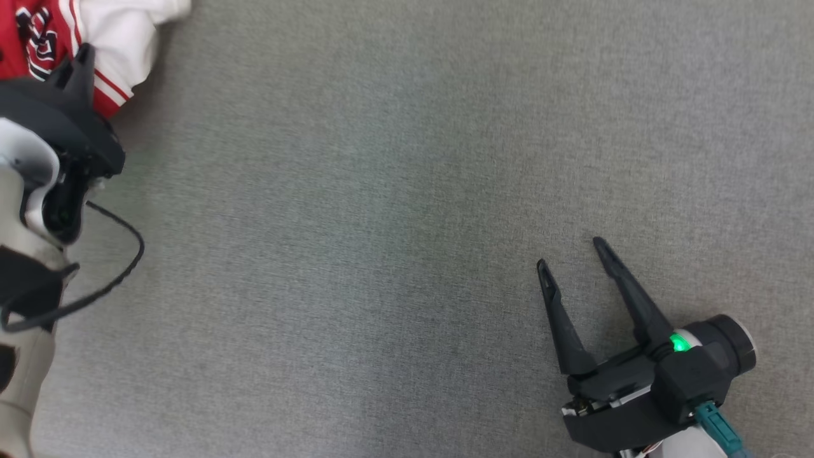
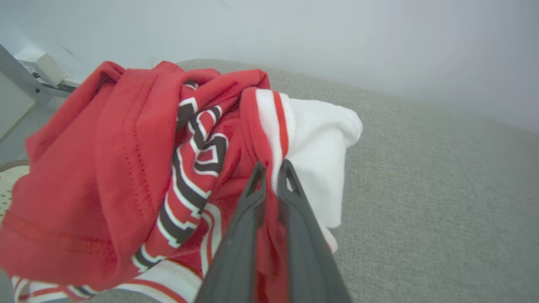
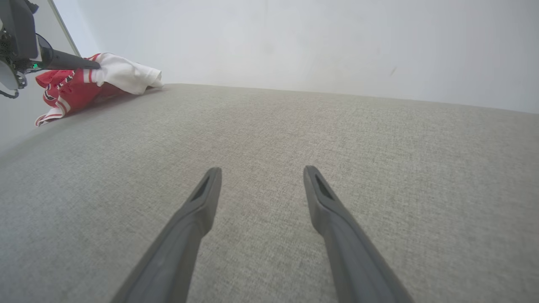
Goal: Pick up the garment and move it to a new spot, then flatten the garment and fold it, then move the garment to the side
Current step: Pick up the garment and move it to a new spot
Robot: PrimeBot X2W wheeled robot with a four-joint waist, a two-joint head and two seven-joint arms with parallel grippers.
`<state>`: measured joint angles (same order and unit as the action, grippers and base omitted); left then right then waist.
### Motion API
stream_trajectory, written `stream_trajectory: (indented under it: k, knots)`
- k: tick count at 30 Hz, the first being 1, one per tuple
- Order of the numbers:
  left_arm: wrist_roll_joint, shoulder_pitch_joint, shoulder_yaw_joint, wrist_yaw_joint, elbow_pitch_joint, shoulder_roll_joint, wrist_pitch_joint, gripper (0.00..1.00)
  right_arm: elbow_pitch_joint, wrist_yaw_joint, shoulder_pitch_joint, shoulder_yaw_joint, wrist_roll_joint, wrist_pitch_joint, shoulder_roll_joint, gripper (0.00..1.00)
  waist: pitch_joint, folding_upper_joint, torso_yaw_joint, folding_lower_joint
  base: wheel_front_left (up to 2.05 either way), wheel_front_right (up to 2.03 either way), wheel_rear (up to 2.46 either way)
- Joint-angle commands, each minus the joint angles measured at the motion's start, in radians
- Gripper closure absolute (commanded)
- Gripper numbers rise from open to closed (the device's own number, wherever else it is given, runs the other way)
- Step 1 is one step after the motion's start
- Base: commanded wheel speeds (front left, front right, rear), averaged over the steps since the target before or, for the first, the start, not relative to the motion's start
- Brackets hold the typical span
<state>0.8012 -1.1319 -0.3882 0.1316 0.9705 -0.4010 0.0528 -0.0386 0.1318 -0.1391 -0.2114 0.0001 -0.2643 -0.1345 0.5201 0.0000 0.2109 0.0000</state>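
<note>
At the far left corner of the grey surface (image 1: 381, 222), my left gripper (image 2: 273, 170) pinches narrow on the garment (image 2: 126, 168) at its striped trim, a bunched edge handy for lifting. My right gripper (image 1: 570, 253) hovers spread wide, empty, near right.

free: grey surface (image 1: 394, 242) centre and right | obstacle: garment (image 1: 121, 44) bunched far-left corner | beyond: perhaps wall (image 3: 294, 42)

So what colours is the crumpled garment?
The crumpled fabric garment is red and white, black lettering; best in left wrist view.
</note>
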Motion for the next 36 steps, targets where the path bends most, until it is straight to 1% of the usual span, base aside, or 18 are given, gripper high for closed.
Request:
stream_trajectory:
  k: [1, 4, 6, 8, 9, 13, 16, 20, 24, 29, 36]
  knots:
    - [0.027, 0.030, -0.018, -0.002, -0.028, -0.023, -0.055, 1.00, 0.007, -0.002, 0.015, -0.004, 0.011, 0.000, 0.009, 0.00, -0.039, 0.0000, 0.010, 0.0000, 0.00, 0.00, 0.00]
    - [0.067, 0.057, -0.055, -0.002, -0.076, -0.035, -0.118, 1.00, 0.009, -0.002, 0.021, -0.004, 0.023, 0.000, 0.015, 0.00, -0.083, 0.0000, 0.009, 0.0000, 0.00, 0.00, 0.00]
    - [0.083, 0.067, -0.067, -0.002, -0.093, -0.041, -0.135, 1.00, 0.009, -0.002, 0.024, -0.005, 0.027, 0.000, 0.017, 0.00, -0.099, 0.0000, 0.007, 0.0000, 0.00, 0.00, 0.00]
    - [0.106, 0.083, -0.092, -0.002, -0.125, -0.056, -0.167, 1.00, 0.012, -0.002, 0.033, -0.007, 0.036, 0.000, 0.021, 0.00, -0.135, 0.0000, 0.002, 0.0000, 0.00, 0.00, 0.00]
    - [0.130, 0.096, -0.116, -0.002, -0.168, -0.067, -0.202, 1.00, 0.013, -0.002, 0.045, -0.005, 0.044, 0.000, 0.025, 0.00, -0.176, 0.0000, -0.005, 0.0000, 0.00, 0.00, 0.00]
    - [0.164, 0.119, -0.160, -0.002, -0.243, -0.087, -0.242, 1.00, 0.017, -0.002, 0.076, 0.006, 0.066, 0.000, 0.036, 0.00, -0.261, 0.0000, -0.028, 0.0000, 0.00, 0.00, 0.00]
    - [0.180, 0.127, -0.180, -0.002, -0.295, -0.099, -0.251, 1.00, 0.016, -0.002, 0.105, 0.003, 0.084, 0.000, 0.046, 0.00, -0.323, 0.0000, -0.054, 0.0000, 0.00, 0.00, 0.00]
    - [0.194, 0.129, -0.194, -0.002, -0.348, -0.106, -0.244, 1.00, 0.018, -0.002, 0.142, -0.003, 0.105, 0.000, 0.056, 0.00, -0.397, 0.0000, -0.098, 0.0000, 0.00, 0.00, 0.00]
    - [0.213, 0.124, -0.197, -0.010, -0.404, -0.094, -0.208, 1.00, 0.013, -0.002, 0.173, -0.001, 0.126, 0.000, 0.066, 0.00, -0.456, 0.0000, -0.151, 0.0000, 0.00, 0.00, 0.00]
    - [0.222, 0.125, -0.201, -0.052, -0.496, -0.083, -0.171, 1.00, 0.009, -0.002, 0.199, -0.005, 0.141, 0.000, 0.074, 0.00, -0.511, 0.0000, -0.229, 0.0000, 0.00, 0.00, 0.00]
    - [0.238, 0.146, -0.206, -0.114, -0.617, -0.078, -0.118, 1.00, 0.002, -0.002, 0.210, -0.006, 0.156, 0.000, 0.079, 0.00, -0.537, 0.0000, -0.352, 0.0000, 0.00, 0.00, 0.00]
